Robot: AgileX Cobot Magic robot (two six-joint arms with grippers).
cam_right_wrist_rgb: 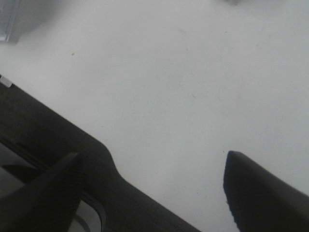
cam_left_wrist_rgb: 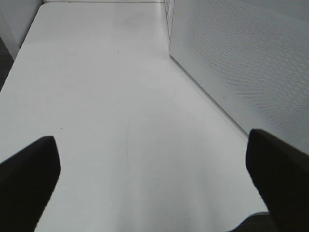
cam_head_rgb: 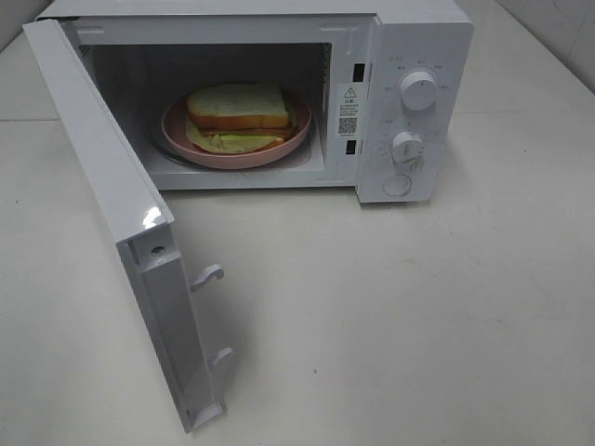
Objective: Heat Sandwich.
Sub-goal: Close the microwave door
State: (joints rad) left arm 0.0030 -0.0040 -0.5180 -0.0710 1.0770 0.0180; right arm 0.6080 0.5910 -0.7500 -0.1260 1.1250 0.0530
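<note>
With door open, microwave holds pink plate bearing the sandwich.

The sandwich lies flat on a pink plate inside the microwave, whose door stands open. Its top slice is pale with a yellow-orange crust. A pale green layer sticks out beneath it toward the front.

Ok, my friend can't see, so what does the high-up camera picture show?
A sandwich sits on a round pink plate inside a white microwave, its door swung wide open to the left. The microwave stands on a white table and has two knobs on its right.
</note>
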